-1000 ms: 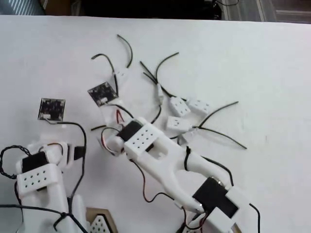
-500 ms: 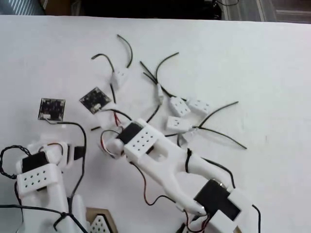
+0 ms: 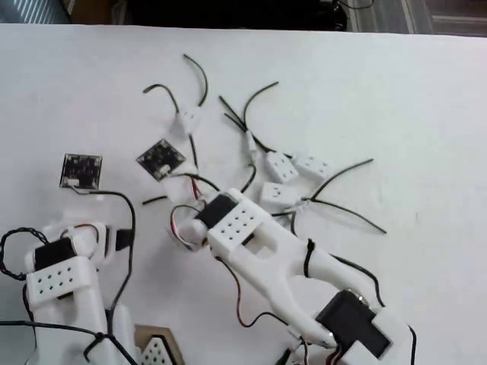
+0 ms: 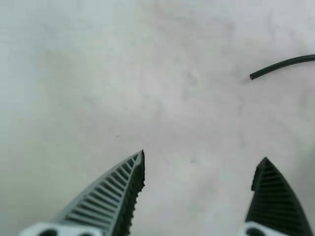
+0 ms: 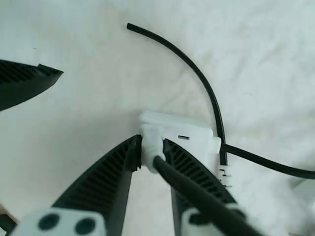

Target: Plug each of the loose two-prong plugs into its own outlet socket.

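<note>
In the right wrist view we find the right end effector (image 5: 152,143) clamped on a small white two-prong plug (image 5: 150,156) trailing a black cord (image 5: 197,189), the plug's front touching a white socket block (image 5: 182,132). From above, the right arm (image 3: 259,243) covers that grip, yet we see more socket blocks (image 3: 280,166) and black cords (image 3: 346,209) strewn over the worktop (image 3: 411,91). The left end effector (image 4: 204,155) stands wide over bare worktop, a cord end (image 4: 280,65) nearby.

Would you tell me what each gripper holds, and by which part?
The right gripper pinches a white plug at its cable end; the left gripper is open, holding nothing.
</note>
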